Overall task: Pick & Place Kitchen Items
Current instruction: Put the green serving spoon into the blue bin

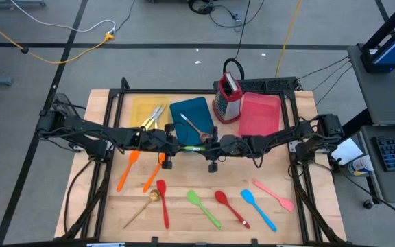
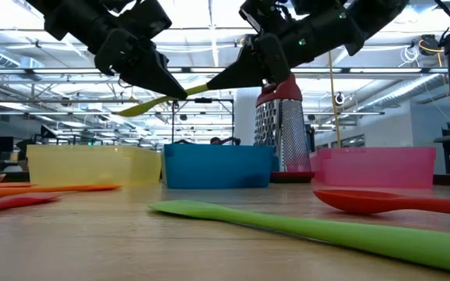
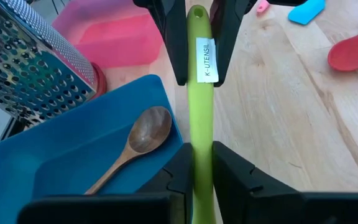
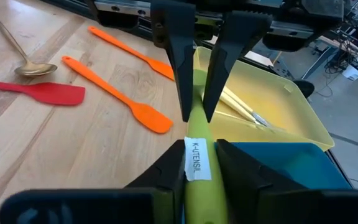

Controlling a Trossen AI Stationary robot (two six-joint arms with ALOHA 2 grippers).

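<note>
A yellow-green utensil [image 1: 190, 147] hangs in the air over the near edge of the blue tray [image 1: 192, 113]. Both grippers are shut on it. My left gripper [image 1: 175, 145] comes from the table's left and my right gripper [image 1: 206, 146] from its right, their fingertips almost meeting. In the low view the utensil [image 2: 158, 101] slants, its broad end low under the left arm. A white label [image 3: 207, 59] sits on its handle. My left gripper pinches the utensil's handle [image 3: 201, 134] about midway between its two fingers, slanting down from the table's left. The handle runs on past the fingertips toward the other gripper. The utensil is lifted clear. My right gripper pinches the handle by its free end, at the white label [image 4: 197, 149], between its two fingers [image 3: 224, 50]. The fingers come nearly level from the table's right, roughly along the handle. That end sits higher than the broad end.
A yellow tray [image 1: 142, 106] with cutlery, the blue tray with a wooden spoon [image 3: 135, 140], a pink tray [image 1: 260, 113] and a metal grater [image 1: 228, 96] stand at the back. Orange [image 1: 125, 171], red [image 1: 163, 204], green [image 1: 204, 209], blue [image 1: 258, 209] and pink [image 1: 273, 194] utensils lie near the front.
</note>
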